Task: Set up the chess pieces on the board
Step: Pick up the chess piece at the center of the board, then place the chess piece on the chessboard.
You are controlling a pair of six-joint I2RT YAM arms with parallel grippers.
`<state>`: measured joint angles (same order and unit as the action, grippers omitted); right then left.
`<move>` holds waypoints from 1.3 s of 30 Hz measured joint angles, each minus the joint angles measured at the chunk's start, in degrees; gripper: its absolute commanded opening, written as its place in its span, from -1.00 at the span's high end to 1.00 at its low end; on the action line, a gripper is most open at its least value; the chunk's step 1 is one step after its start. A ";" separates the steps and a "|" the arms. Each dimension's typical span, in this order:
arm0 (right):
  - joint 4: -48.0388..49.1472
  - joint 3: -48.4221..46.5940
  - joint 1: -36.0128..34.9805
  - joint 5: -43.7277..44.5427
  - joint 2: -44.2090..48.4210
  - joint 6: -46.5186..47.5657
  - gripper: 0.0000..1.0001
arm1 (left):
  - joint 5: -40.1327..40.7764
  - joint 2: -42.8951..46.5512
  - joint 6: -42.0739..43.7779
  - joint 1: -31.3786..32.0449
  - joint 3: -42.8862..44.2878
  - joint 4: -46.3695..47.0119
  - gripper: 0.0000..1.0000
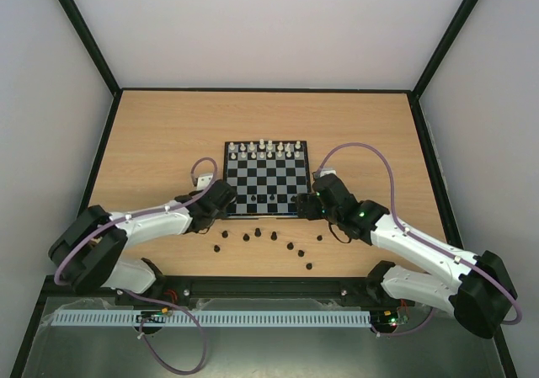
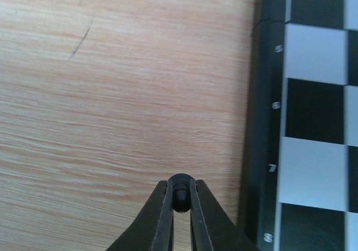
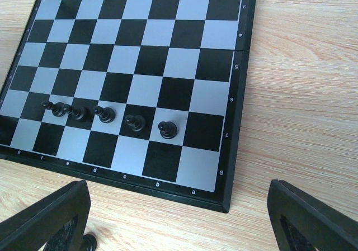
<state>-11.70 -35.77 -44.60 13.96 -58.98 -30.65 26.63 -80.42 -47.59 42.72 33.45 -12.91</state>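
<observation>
We work on a pale wood tabletop (image 1: 152, 142) inside white walls. Our left claw (image 2: 180, 186) is pinched shut on a tiny black chess piece (image 2: 180, 194), and we cannot tell its axis between the fingers. Just right of that claw runs the chessboard (image 2: 263, 122) border, with wood stretching away to its left. Our right claw (image 3: 178, 206) gapes wide, holding nothing. Ahead of it, past the board's near edge, five black pawns (image 3: 104, 114) stand upright in one row. Loose black pieces (image 1: 275, 235) lie behind both claws.
</observation>
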 measured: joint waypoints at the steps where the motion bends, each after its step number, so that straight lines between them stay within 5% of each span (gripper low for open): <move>1: 0.00 0.00 0.00 0.02 0.00 0.00 -0.74 | -0.02 0.63 0.07 0.31 0.52 -0.70 0.96; 14: 0.02 0.09 0.00 0.02 0.00 0.00 -0.74 | -3.96 5.92 3.19 2.73 5.73 -7.13 0.96; 39: 0.00 0.37 0.00 1.11 0.00 -0.22 -0.73 | -8.37 -7.74 6.47 6.03 12.76 -2.03 0.95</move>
<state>-11.70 -35.40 -44.60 15.07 -58.98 -30.87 18.26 -88.16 -41.12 48.75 46.22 -14.94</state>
